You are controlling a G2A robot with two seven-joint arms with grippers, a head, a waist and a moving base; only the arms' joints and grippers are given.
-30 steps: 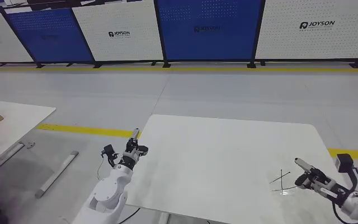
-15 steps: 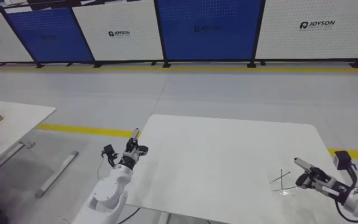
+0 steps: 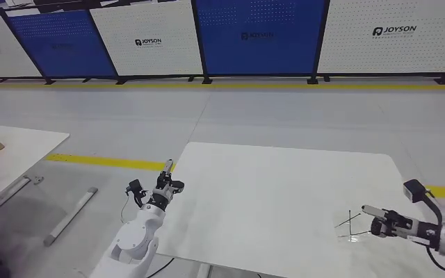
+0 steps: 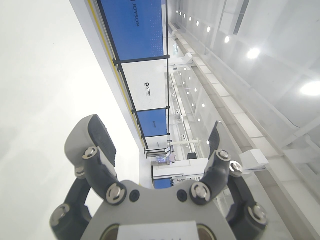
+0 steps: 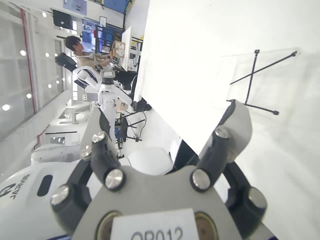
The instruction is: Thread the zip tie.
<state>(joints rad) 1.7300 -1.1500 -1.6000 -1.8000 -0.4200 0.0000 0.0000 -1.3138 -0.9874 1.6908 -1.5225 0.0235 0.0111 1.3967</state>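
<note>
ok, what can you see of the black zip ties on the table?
Three thin black plastic zip ties lie flat on the white table, on its right side, near the robot. Each is straight, with a small square head at one end. Two cross in an X; the third lies by the end of one of them. None is threaded. They seem to rest on a clear film sheet. The open right tool is close by, holding nothing.

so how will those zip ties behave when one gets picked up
The zip ties are thin and long, so probably light and bendy. They lie flat on the table, so likely hard to get under. Two cross, so lifting one may drag the other.
</note>
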